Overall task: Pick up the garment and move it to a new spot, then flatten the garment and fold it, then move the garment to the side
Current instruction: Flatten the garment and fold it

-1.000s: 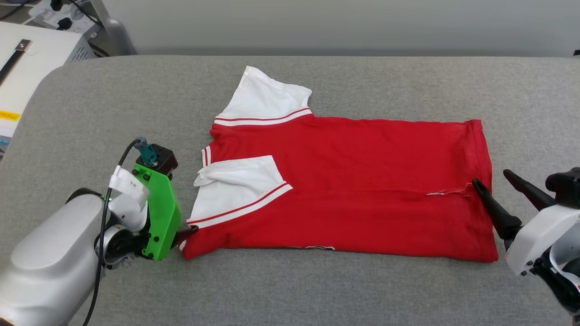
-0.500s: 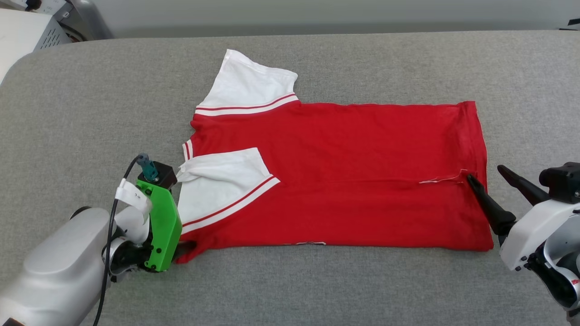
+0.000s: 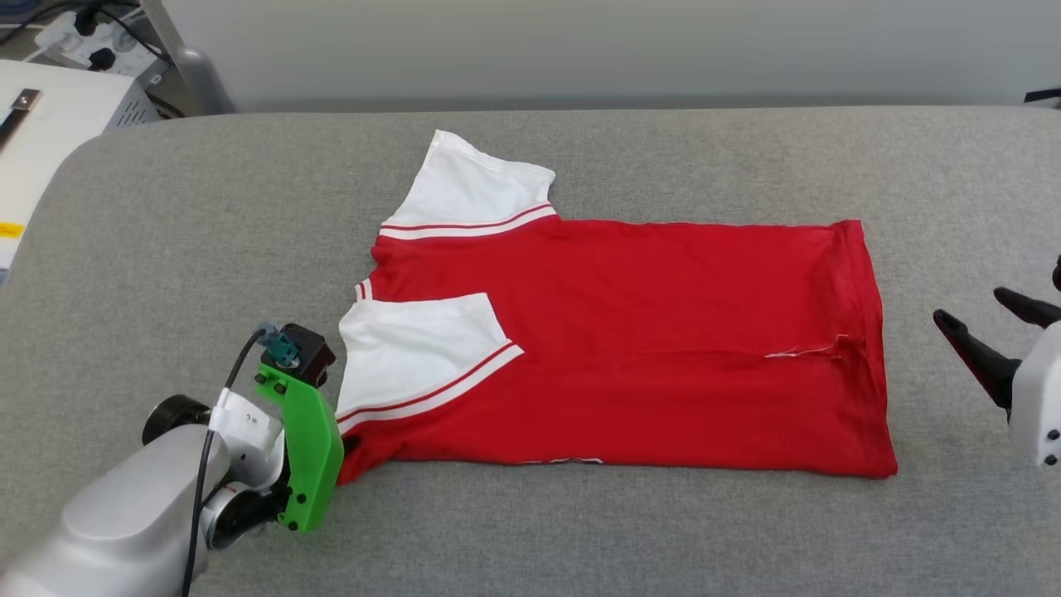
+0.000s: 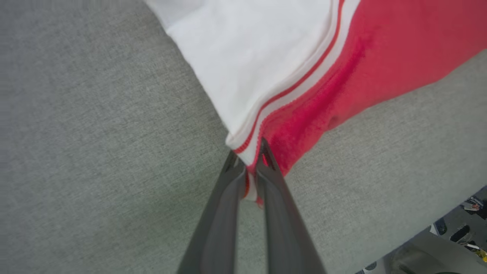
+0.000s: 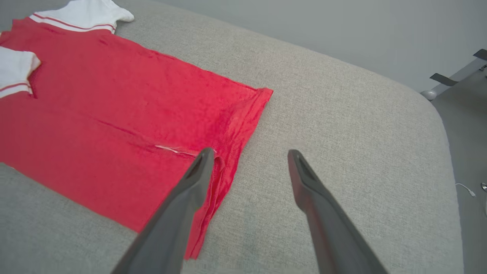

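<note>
The garment (image 3: 630, 348), a red jersey with white sleeves and striped trim, lies flat on the grey padded table (image 3: 663, 539), folded lengthwise with the collar end to the left. One white sleeve sticks out at the far side and the other is folded over the red body. My left gripper (image 3: 348, 444) sits at the near-left corner, mostly hidden under its green mount. In the left wrist view my left gripper (image 4: 249, 167) is shut on that corner of the garment (image 4: 342, 76). My right gripper (image 3: 970, 304) is open, just right of the hem. In the right wrist view my right gripper (image 5: 251, 154) is empty beside the garment (image 5: 114, 125).
A white equipment box (image 3: 50, 124) and a power strip with cables (image 3: 83, 33) stand beyond the table's far-left corner. A metal stand leg (image 5: 452, 76) is on the floor past the right end. Bare grey table surface surrounds the jersey.
My right gripper has drawn back to the right, off the hem it was touching. My left gripper has closed on the near-left corner. The head camera has shifted.
</note>
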